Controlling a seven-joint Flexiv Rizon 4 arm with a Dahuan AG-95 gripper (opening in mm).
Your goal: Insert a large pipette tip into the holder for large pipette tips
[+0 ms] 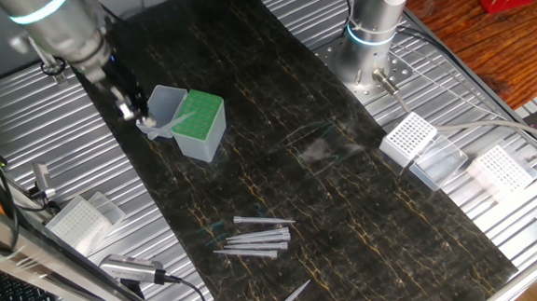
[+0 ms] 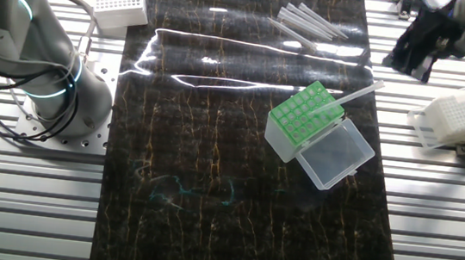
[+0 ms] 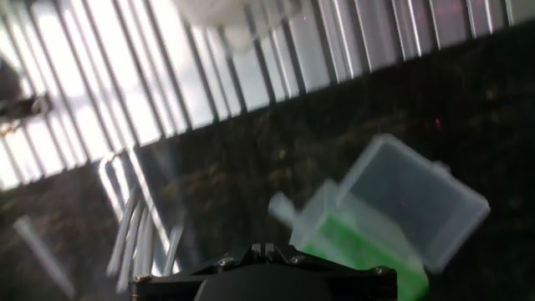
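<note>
Holder for large pipette tips (image 2: 306, 113) sits on the dark mat (image 2: 209, 188), lid flopped open beside its green top. One large pipette tip (image 2: 356, 94) leans out of that green top, slanting up toward my gripper (image 2: 413, 56), which hangs off to the side, apart from it. My fingers are closed. Loose tips (image 1: 255, 237) lie bunched further along the mat.

1 large pipette tip (image 2: 353, 94) leans tilted across the green holder (image 2: 305, 116).
</note>
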